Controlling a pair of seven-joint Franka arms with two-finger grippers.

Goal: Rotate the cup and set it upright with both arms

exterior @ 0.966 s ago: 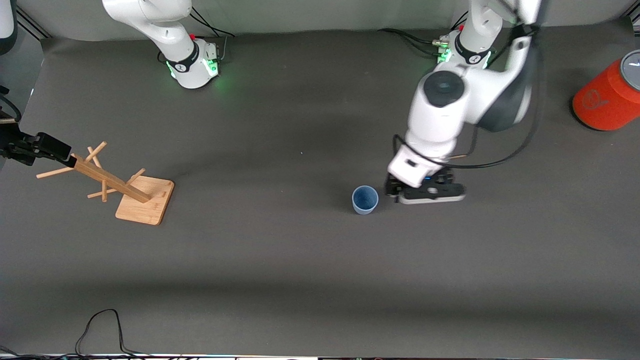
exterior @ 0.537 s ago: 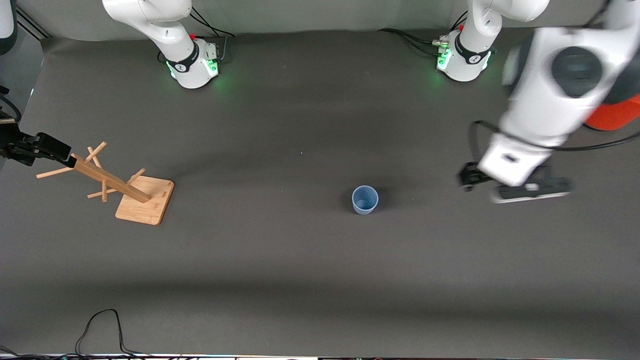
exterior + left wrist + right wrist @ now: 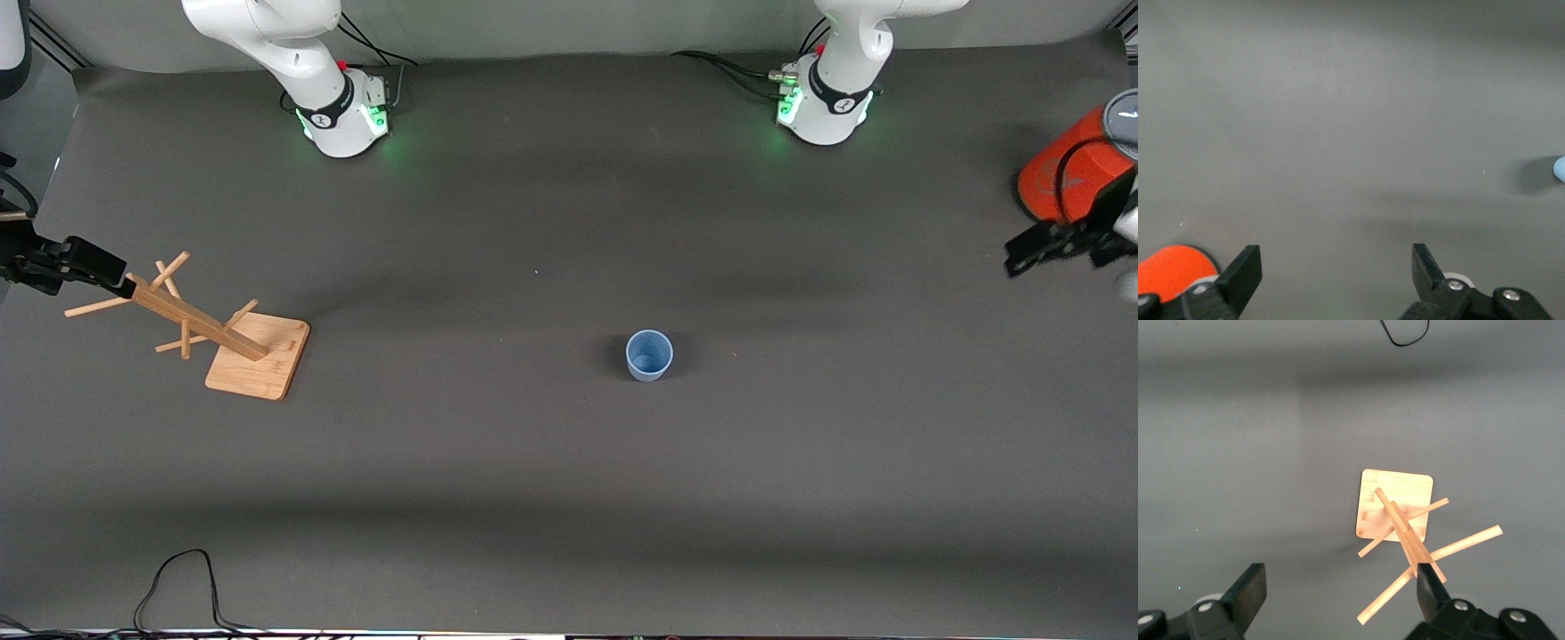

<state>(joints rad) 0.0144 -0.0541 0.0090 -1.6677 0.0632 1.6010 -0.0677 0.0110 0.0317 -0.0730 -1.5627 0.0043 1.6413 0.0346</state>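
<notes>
Cup [image 3: 649, 355] stands upright mid-table, so watch both empty, wide-open grippers: left gripper [image 3: 1062, 244] beside the orange-red cylinder [image 3: 1067, 173], right gripper [image 3: 1338, 593] over the wooden rack [image 3: 213, 329], could topple either.

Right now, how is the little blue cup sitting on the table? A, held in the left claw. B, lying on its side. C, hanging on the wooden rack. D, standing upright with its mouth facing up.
D: the cup stands alone on the table with its open mouth up, while the open left claw is over the table's edge by the orange cylinder.
</notes>
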